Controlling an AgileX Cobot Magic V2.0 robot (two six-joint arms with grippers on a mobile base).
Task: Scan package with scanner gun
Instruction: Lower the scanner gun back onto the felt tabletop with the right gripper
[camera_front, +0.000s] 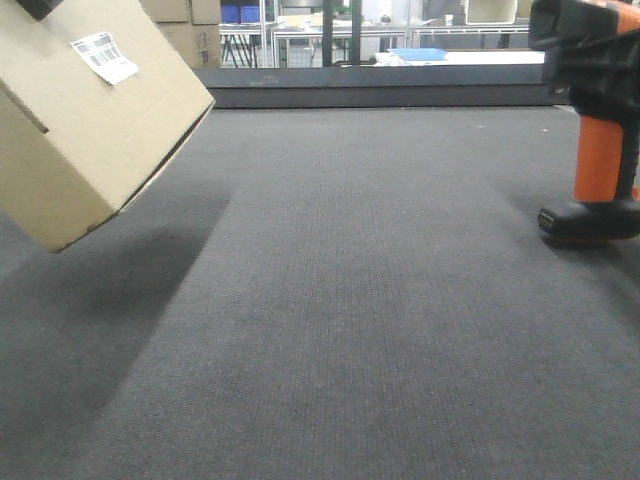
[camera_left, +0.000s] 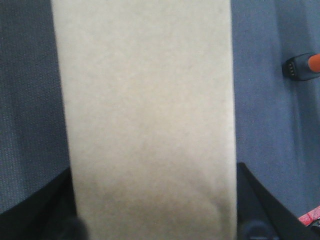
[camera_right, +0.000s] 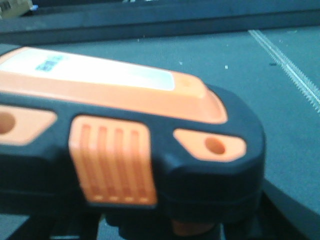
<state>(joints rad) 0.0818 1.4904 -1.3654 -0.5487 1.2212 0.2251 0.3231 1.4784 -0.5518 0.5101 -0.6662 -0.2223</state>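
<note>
Package, a plain tan rectangular cardboard box (camera_front: 90, 130), hangs tilted at ten o'clock in the front view, its lower corner clear of the dark grey woven mat (camera_front: 350, 300) and casting a shadow on it. We see a small white barcode label (camera_front: 104, 56) on its upper face, toward eleven o'clock. In the left wrist view the box fills the middle from twelve to six o'clock, and the left gripper (camera_left: 155, 215) is closed on it, one black finger (camera_left: 35, 210) at seven o'clock and the other at five, each pressed to a side wall.

We find the pistol-shaped scanner gun (camera_front: 600, 160), black head over bright orange handle and flat black base, at three o'clock in the front view, upright, base down at the mat, well apart from the package. Its head fills the right wrist view. The right gripper (camera_right: 170, 220) shows only as dark blurred shapes at five and seven o'clock under that head, so we cannot tell whether it clamps the scanner gun
</note>
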